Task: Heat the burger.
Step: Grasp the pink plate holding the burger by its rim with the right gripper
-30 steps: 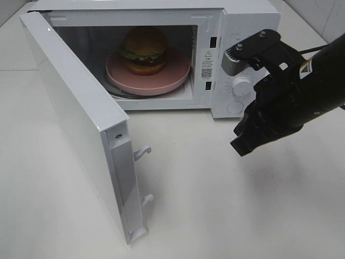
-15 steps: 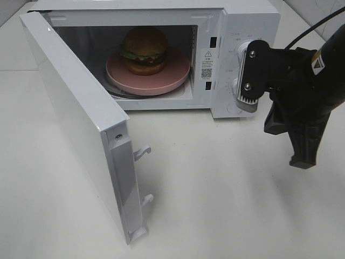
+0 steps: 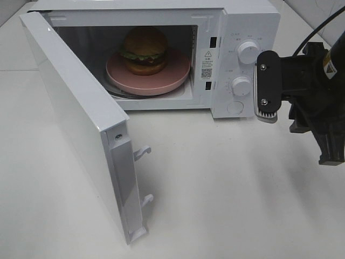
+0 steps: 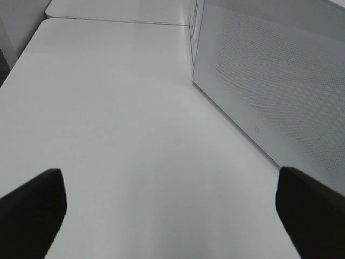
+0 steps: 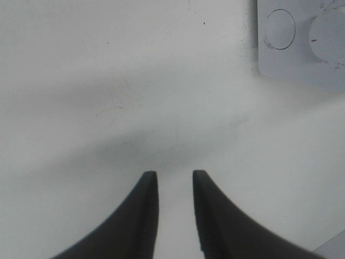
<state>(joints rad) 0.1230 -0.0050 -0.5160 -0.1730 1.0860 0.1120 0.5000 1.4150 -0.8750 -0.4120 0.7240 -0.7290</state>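
Note:
The burger (image 3: pixel 144 50), with a golden-brown bun and a green lettuce edge, sits on a pink plate (image 3: pixel 178 73) inside the white microwave (image 3: pixel 248 16). The microwave door (image 3: pixel 75 108) stands wide open toward the front left. To the right of the control panel my right gripper (image 3: pixel 330 157) points down at the table. In the right wrist view this gripper (image 5: pixel 175 175) is open by a narrow gap, with only bare table between its fingers. My left gripper (image 4: pixel 168 178) is wide open and empty over the table beside the door's perforated panel (image 4: pixel 280 81). It is out of the exterior high view.
Two round knobs (image 3: pixel 248 52) (image 3: pixel 241 86) and a round button (image 3: pixel 235 108) sit on the microwave's right panel. The button (image 5: pixel 280 29) and a knob (image 5: pixel 329 32) also show in the right wrist view. Two latch hooks (image 3: pixel 143 152) stick out of the door's edge.
My right arm has drawn back to the right, away from the microwave's front. Its gripper has turned to point down, and its fingers have parted a little. The burger and the door have not moved.

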